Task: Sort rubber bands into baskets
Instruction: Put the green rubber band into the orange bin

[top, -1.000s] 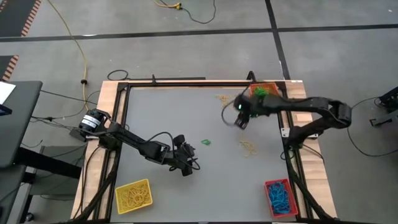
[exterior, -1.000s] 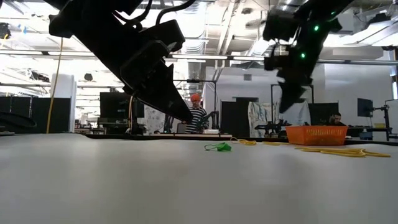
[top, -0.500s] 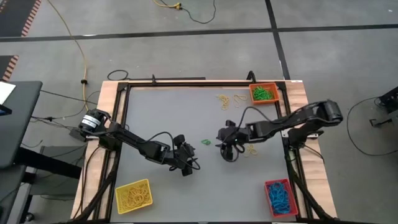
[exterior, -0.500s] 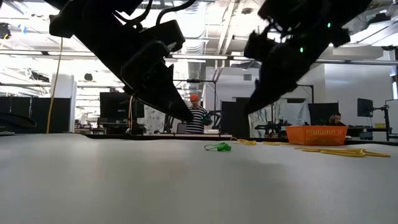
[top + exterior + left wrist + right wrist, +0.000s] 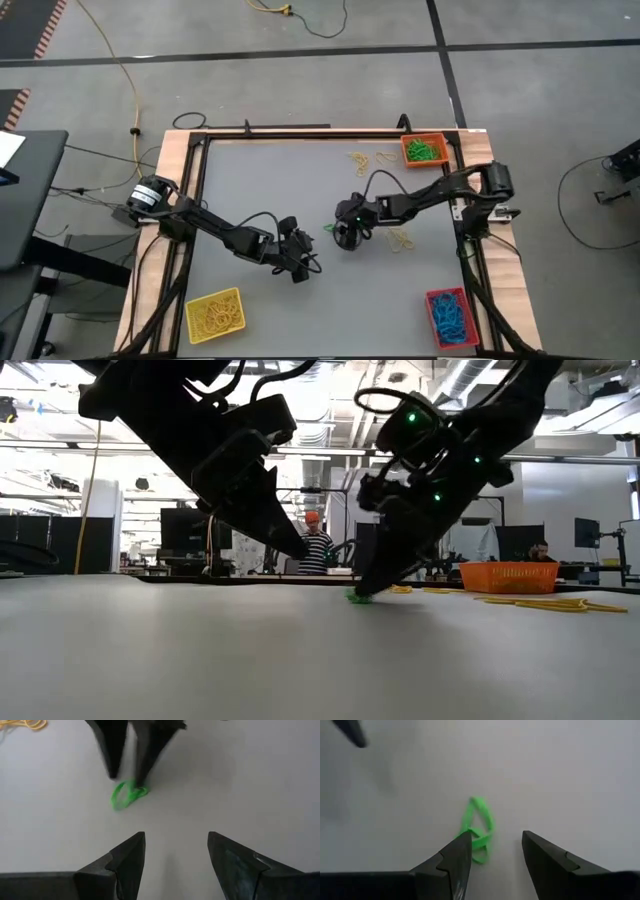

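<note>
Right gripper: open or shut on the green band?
Open. The right gripper has a clear gap between its fingers, and the green rubber band lies on the table at the fingertips, not pinched.

The tabletop (image 5: pixel 260 180) is plain grey inside a pale wood frame. A bright green rubber band (image 5: pixel 477 830) lies on it between black claw fingers (image 5: pixel 451 861). Loose yellow bands (image 5: pixel 402 238) lie to the right. The far right basket (image 5: pixel 424 149) is orange with green bands, the near right basket (image 5: pixel 449 317) red with blue bands, the near left basket (image 5: pixel 214 314) yellow with yellow bands.
</note>
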### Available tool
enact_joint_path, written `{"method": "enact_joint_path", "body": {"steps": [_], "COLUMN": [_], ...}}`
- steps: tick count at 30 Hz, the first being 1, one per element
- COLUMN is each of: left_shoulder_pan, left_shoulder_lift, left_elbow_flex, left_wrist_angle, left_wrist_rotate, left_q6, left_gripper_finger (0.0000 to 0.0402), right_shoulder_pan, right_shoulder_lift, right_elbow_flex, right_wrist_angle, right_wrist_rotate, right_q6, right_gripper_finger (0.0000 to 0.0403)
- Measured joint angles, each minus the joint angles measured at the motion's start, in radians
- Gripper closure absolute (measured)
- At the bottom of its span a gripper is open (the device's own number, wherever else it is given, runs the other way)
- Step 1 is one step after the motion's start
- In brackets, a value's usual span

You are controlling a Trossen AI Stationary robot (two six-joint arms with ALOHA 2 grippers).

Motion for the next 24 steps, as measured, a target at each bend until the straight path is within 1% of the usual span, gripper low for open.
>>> {"method": "enact_joint_path", "body": {"steps": [1, 4, 7, 9, 14, 15, 17, 21, 24], "left_shoulder_pan": [0.000, 0.000, 0.000, 0.000, 0.000, 0.000, 0.000, 0.000, 0.000], "left_shoulder_lift": [0.000, 0.000, 0.000, 0.000, 0.000, 0.000, 0.000, 0.000, 0.000], "left_elbow_flex": [0.000, 0.000, 0.000, 0.000, 0.000, 0.000, 0.000, 0.000, 0.000], "left_wrist_angle": [-0.001, -0.003, -0.001, 0.000, -0.001, -0.001, -0.001, -0.001, -0.001], "left_wrist_rotate": [0.000, 0.000, 0.000, 0.000, 0.000, -0.001, -0.001, -0.001, -0.001], "left_q6": [0.000, -0.001, -0.001, -0.001, -0.001, -0.001, -0.001, -0.001, -0.002], "left_gripper_finger": [0.0196, 0.0196, 0.0196, 0.0196, 0.0196, 0.0196, 0.0196, 0.0196, 0.0196], "right_shoulder_pan": [-0.003, -0.004, -0.003, 0.000, 0.011, 0.013, 0.021, 0.039, 0.056], "right_shoulder_lift": [0.016, 0.059, 0.077, 0.077, 0.041, 0.031, 0.010, -0.047, -0.104], "right_elbow_flex": [0.005, 0.029, 0.041, 0.041, 0.037, 0.036, 0.036, 0.036, 0.036], "right_wrist_angle": [-0.002, 0.009, 0.014, 0.023, -0.005, -0.013, -0.011, -0.028, -0.048], "right_wrist_rotate": [-0.022, -0.022, -0.012, -0.001, 0.005, 0.005, 0.005, 0.005, 0.036], "right_q6": [0.000, 0.001, 0.002, -0.006, -0.049, -0.061, -0.077, -0.079, -0.095], "right_gripper_finger": [0.0200, 0.0203, 0.0227, 0.0260, 0.0362, 0.0378, 0.0383, 0.0373, 0.0376]}}
